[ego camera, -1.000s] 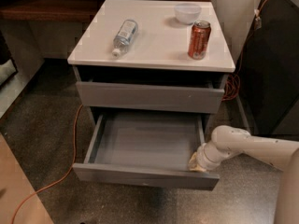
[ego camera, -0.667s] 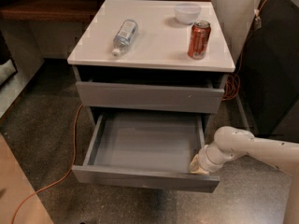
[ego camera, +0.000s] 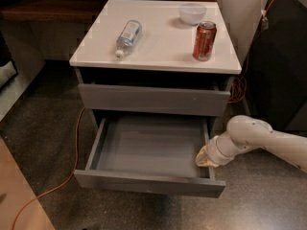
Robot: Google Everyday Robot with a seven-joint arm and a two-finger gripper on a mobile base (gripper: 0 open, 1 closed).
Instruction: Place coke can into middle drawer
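The coke can (ego camera: 205, 40) stands upright on the right side of the cabinet's white top (ego camera: 158, 42). The middle drawer (ego camera: 148, 150) is pulled out and shows an empty grey tray. My gripper (ego camera: 205, 157) is low at the drawer's right wall, near its front right corner, at the end of the white arm (ego camera: 259, 140) that comes in from the right. It is far below the can and holds nothing that I can see.
A clear water bottle (ego camera: 128, 36) lies on the top's left side. A white bowl (ego camera: 192, 12) sits behind the can. A closed grey drawer front (ego camera: 153, 99) is above the open drawer. An orange cable (ego camera: 72, 162) runs over the floor at the left.
The arm and gripper have shifted slightly up and back along the drawer's right wall. The drawer, can, bottle and bowl have not moved.
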